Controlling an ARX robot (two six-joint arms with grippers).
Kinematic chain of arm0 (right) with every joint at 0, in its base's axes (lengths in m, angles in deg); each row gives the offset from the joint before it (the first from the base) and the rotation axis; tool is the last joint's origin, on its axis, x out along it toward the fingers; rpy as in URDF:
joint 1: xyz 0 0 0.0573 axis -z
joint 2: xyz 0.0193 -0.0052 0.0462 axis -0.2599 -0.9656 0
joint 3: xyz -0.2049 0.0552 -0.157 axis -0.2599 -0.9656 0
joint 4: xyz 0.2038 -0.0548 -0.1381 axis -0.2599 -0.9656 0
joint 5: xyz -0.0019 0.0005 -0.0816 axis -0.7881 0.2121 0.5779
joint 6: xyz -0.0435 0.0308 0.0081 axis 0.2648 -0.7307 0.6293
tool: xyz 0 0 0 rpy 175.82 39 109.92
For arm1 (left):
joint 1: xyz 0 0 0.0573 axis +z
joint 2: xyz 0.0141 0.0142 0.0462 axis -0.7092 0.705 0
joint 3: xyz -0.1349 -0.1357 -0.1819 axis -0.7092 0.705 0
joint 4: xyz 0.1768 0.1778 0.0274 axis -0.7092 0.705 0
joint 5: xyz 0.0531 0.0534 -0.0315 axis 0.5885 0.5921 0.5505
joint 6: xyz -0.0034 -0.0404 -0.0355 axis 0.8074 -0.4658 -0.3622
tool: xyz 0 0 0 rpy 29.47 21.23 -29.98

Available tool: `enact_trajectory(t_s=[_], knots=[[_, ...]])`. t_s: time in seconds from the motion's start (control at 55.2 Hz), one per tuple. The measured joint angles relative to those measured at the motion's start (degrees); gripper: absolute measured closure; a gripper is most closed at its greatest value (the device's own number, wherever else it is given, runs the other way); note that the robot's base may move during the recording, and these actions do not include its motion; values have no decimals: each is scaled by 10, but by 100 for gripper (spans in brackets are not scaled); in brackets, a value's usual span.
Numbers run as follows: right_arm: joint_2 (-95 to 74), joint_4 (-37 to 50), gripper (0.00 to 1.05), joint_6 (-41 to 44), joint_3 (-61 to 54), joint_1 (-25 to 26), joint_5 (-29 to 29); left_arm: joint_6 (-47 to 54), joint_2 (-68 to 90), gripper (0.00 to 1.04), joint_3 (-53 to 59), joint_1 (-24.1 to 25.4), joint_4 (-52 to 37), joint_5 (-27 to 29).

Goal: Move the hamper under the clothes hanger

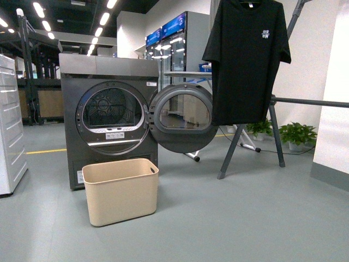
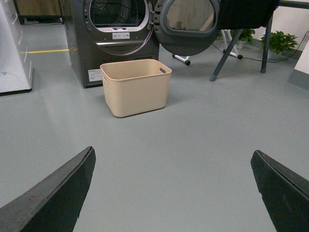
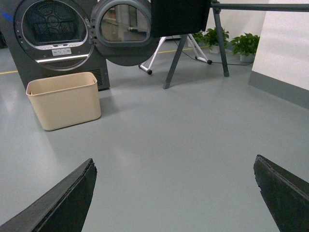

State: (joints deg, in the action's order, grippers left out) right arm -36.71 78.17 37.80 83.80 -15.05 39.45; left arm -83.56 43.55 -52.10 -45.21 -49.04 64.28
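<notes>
Hamper (image 1: 121,191) ahead, well apart, nearer left gripper (image 2: 172,153) than right gripper (image 3: 174,162); both spread wide, empty. Clothes hanger (image 1: 311,101) stands to its right.

Beige hamper (image 1: 121,191), dark grey dryer (image 1: 103,117), black T-shirt (image 1: 246,60) with small white print, grey floor (image 1: 245,218).

No text legible, white chest print on black T-shirt (image 1: 246,60) unreadable, white labels on dryer (image 1: 109,117) too small, blue headers on display fridges (image 1: 174,43) blurred
</notes>
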Motion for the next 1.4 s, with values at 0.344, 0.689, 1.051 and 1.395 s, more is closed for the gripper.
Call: enact_trajectory(t_s=[0.344, 0.689, 1.051, 1.395], knots=[[0, 0, 8, 0, 0, 0, 0, 0, 0, 7, 0, 0, 0, 0], [0, 0, 8, 0, 0, 0, 0, 0, 0, 7, 0, 0, 0, 0], [0, 0, 8, 0, 0, 0, 0, 0, 0, 7, 0, 0, 0, 0], [0, 0, 8, 0, 0, 0, 0, 0, 0, 7, 0, 0, 0, 0]])
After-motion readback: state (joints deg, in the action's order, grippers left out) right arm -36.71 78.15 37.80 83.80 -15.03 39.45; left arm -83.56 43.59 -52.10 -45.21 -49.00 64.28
